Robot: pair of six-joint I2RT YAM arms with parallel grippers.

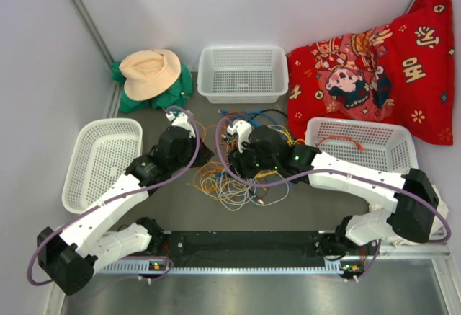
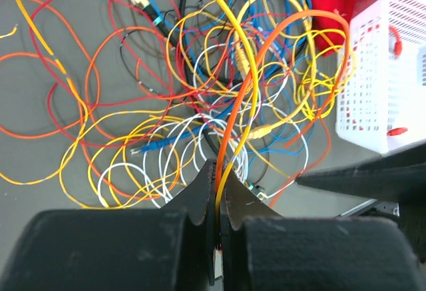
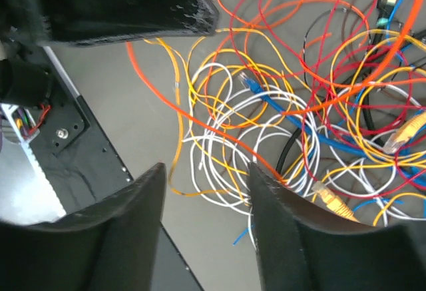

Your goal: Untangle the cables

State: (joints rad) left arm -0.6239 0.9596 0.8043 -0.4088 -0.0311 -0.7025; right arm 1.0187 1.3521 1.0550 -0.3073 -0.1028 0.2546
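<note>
Top view: left arm (image 1: 115, 200) and right arm (image 1: 353, 178) cover the middle of the cables (image 1: 232, 189), strands too thin to trace. Red cloth (image 1: 374, 63) cut by right edge. Left wrist: white basket (image 2: 379, 71) cropped right.

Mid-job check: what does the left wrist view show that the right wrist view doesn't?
Only left wrist: the left gripper shut on an orange cable and a yellow cable, both arcing over the pile; a white basket at right. Only right wrist: the right gripper open above white cable loops, nothing held; the black base rail at left. Both: the tangled cables on the grey table.
</note>
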